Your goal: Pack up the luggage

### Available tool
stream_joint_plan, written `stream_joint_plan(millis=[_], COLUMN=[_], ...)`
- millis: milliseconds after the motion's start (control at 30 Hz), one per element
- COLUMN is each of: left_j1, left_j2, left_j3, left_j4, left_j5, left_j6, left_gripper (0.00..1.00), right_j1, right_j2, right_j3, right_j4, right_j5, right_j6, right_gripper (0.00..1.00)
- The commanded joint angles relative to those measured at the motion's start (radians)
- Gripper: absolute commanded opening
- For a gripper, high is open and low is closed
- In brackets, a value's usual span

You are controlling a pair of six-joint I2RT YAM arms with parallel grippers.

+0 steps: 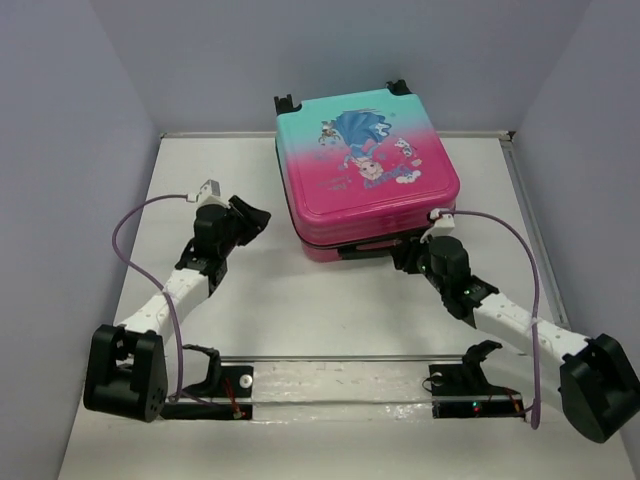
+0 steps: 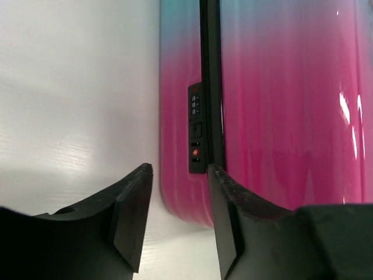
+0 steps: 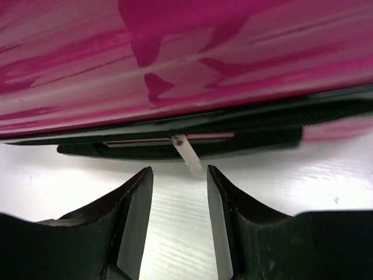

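The luggage [image 1: 370,170] lies flat and closed at the back of the white table, its teal-to-pink shell with the cartoon print facing up. My left gripper [image 1: 255,215] hovers off its left side, open and holding nothing. In the left wrist view the left gripper [image 2: 179,175] faces the luggage's [image 2: 280,116] pink edge, its black zipper seam and a small combination lock [image 2: 196,128]. My right gripper [image 1: 415,250] sits at the luggage's front right edge. In the right wrist view the right gripper [image 3: 178,170] stands open just short of a white zipper pull [image 3: 187,153], which hangs from the black zipper track [image 3: 256,137] without touching the fingers.
Grey walls close in the table [image 1: 300,300] at the back and on both sides. A clear bar with black mounts [image 1: 340,385] runs along the near edge between the arm bases. Purple cables [image 1: 125,225] loop out from each arm.
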Motion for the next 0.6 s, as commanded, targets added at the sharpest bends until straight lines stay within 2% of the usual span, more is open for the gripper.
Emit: stream_joint_plan(millis=[0,167,367,467,500,567], left_j1=[-0.017,-0.128,-0.206,-0.238,-0.249,-0.274], left_j2=[-0.045,0.010,0.088,0.114,0.127,0.134], left_j3=[-0.118,-0.141,-0.152,-0.127,-0.109,-0.089], left_j4=[0.148,0.192,0.251,0.260,0.260,0.260], left_j5=[0.023,0.023,0.013,0.000,-0.015,-0.030], left_j6=[-0.003,0.023,0.043,0.054,0.059,0.060], left_gripper=[0.51,0.44,0.35,0.34,0.34,0.33], right_j1=[-0.013,-0.023,-0.023,-0.023,-0.023,-0.023], right_j2=[0.108,0.196,0.248,0.260,0.265,0.261], right_j3=[0.008,0.044,0.048,0.059,0.062,0.068], right_j4=[0.206,0.269,0.329,0.346,0.346,0.346], right_j5=[-0.114,-0.024,0.021,0.016,0.013,0.010], right_j6=[-0.054,-0.074,-0.085,-0.099,-0.103,-0.113], right_gripper=[0.49,0.49,0.43,0.37,0.32,0.30])
